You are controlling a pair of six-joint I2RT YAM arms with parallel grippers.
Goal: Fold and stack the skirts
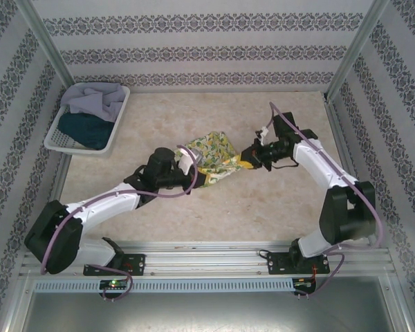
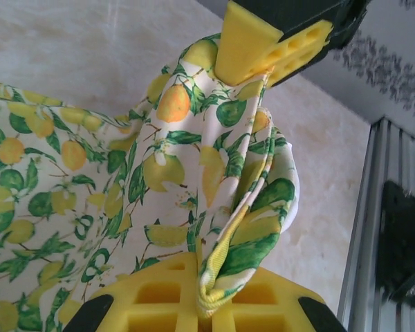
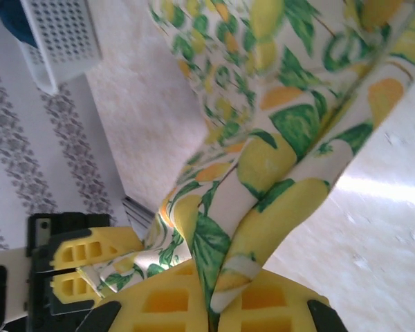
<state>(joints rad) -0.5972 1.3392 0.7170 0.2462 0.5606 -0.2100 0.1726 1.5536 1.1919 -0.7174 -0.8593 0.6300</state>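
The yellow lemon-print cloth skirt [image 1: 213, 153] was at the middle of the pale marbled desk [image 1: 263, 200], strung between the two arms. The left end effector [image 1: 192, 174] was clenched on a hemmed edge at the skirt's near-left end. The right end effector [image 1: 247, 158] was clenched on a bunched fold at its right end, and both wrist views showed cloth pinched between yellow fingers. Holding it at two ends like this was probably meant to draw the edge taut, so the cloth could be spread or doubled over cleanly rather than dragged in a heap.

The skirt's long axis ran from one end effector to the other. It crossed the desk from left to right and tilted slightly, so the right end sat farther from the arm bases. The loose body of the cloth billowed towards the far side. How much of it rested on the desk could not be told.

The plain grey-lavender cloth skirt [image 1: 97, 102] and the dark blue-teal denim-like skirt [image 1: 86, 128] lay crumpled in the white lattice plastic basket [image 1: 55, 142] at the far left corner, unfolded.
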